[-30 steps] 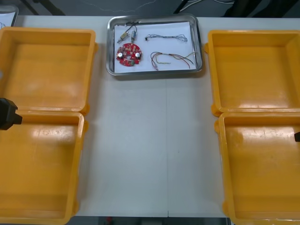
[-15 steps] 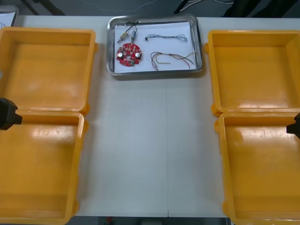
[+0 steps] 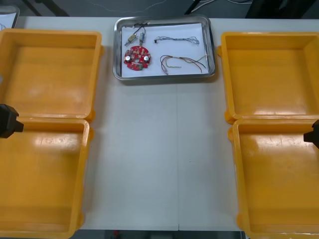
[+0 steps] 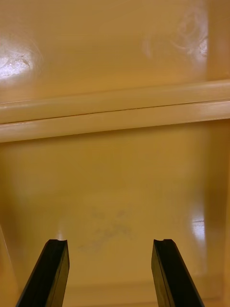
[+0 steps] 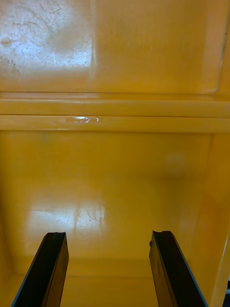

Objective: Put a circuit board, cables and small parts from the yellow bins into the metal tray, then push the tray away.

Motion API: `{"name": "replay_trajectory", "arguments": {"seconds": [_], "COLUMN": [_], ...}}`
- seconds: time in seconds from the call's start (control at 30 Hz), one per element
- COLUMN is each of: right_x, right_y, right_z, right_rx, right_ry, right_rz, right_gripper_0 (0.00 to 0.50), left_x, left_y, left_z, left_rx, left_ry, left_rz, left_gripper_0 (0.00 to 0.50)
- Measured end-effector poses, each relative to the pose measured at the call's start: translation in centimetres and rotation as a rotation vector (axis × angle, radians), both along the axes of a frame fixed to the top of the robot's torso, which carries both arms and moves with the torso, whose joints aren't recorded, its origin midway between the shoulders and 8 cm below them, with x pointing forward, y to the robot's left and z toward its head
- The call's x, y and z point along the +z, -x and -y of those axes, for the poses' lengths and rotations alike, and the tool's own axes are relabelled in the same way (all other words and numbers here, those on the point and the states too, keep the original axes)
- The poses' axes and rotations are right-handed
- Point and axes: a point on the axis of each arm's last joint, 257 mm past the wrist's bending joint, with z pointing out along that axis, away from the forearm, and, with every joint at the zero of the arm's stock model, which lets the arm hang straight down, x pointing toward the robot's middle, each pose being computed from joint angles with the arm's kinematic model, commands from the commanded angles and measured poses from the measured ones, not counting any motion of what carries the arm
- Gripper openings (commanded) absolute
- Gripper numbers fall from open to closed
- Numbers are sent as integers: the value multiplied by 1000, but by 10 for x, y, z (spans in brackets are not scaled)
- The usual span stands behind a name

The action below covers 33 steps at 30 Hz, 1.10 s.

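The metal tray [image 3: 164, 74], white inside, stands at the table's far middle. In it lie a round red circuit board [image 3: 137, 56], small metal parts [image 3: 134, 36], a blue and white cable [image 3: 177, 39] and a red and yellow cable [image 3: 182, 62]. My left gripper [image 3: 7, 121] hangs at the left edge over the seam between the two left bins; in its wrist view the left gripper [image 5: 108, 234] is open above bare bin floor. My right gripper [image 3: 313, 133] sits at the right edge, and in its wrist view the right gripper [image 4: 110, 242] is open, holding nothing.
Four yellow bins flank the table: far left [image 3: 50, 69], near left [image 3: 40, 179], far right [image 3: 271, 69] and near right [image 3: 279, 179]. All look bare inside. A wide strip of table [image 3: 159, 159] lies between them, in front of the tray.
My right gripper has edged a little into view at the right edge and slightly toward the far side. The left gripper and the tray's contents have not moved.
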Motion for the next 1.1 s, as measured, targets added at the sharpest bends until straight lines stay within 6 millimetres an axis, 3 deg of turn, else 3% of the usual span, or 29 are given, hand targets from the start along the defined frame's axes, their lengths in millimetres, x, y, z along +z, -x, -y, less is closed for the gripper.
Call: {"name": "replay_trajectory", "arguments": {"seconds": [1.1], "right_x": [0], "right_y": [0], "right_z": [0], "right_rx": [0], "right_ry": [-1], "right_rz": [0], "right_gripper_0": [500], "left_x": [0], "left_y": [0], "left_z": [0], "left_rx": [0], "left_ry": [0], "left_rz": [0], "left_gripper_0": [500]}}
